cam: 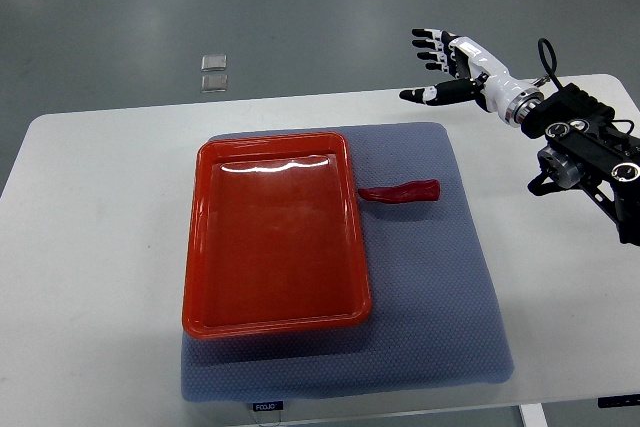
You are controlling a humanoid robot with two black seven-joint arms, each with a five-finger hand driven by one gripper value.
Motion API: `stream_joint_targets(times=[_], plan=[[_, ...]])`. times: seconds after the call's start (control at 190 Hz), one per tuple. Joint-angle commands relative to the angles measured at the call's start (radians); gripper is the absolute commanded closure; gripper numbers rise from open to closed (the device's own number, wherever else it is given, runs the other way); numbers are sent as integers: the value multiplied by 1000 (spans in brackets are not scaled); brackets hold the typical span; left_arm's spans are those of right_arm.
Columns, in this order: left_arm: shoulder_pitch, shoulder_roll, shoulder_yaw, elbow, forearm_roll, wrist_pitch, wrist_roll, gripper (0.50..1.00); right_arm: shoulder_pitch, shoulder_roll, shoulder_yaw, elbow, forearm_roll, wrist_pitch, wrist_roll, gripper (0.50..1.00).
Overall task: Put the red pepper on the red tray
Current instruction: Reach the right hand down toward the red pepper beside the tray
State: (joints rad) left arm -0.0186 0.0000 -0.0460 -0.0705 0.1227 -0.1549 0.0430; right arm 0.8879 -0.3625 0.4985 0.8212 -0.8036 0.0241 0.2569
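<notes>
red tray point(275, 322) holds nothing; red pepper point(402, 192) lies beside it.

White table point(90, 247) carries a blue-grey mat point(440, 297) (near its front edge).

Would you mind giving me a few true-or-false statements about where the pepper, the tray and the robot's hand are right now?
1. The red pepper lies inside the red tray. False: it lies on the grey mat, just right of the tray.
2. The right hand has its fingers spread and holds nothing. True.
3. The tray holds several vegetables. False: nothing lies in it.
4. The tray sits on the mat, which lies on the white table. True.
5. The right hand is touching the pepper. False: it hovers apart from it, toward the table's far edge.
</notes>
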Motion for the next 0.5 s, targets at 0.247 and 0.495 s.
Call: stream_joint_targets(times=[0.247, 0.495], plan=[[0, 0, 0, 0, 0, 0, 0, 500, 111, -75, -321, 69, -313, -13, 21, 595], [0, 0, 0, 0, 0, 0, 0, 500, 158, -108, -494, 96, -467, -49, 12, 597]])
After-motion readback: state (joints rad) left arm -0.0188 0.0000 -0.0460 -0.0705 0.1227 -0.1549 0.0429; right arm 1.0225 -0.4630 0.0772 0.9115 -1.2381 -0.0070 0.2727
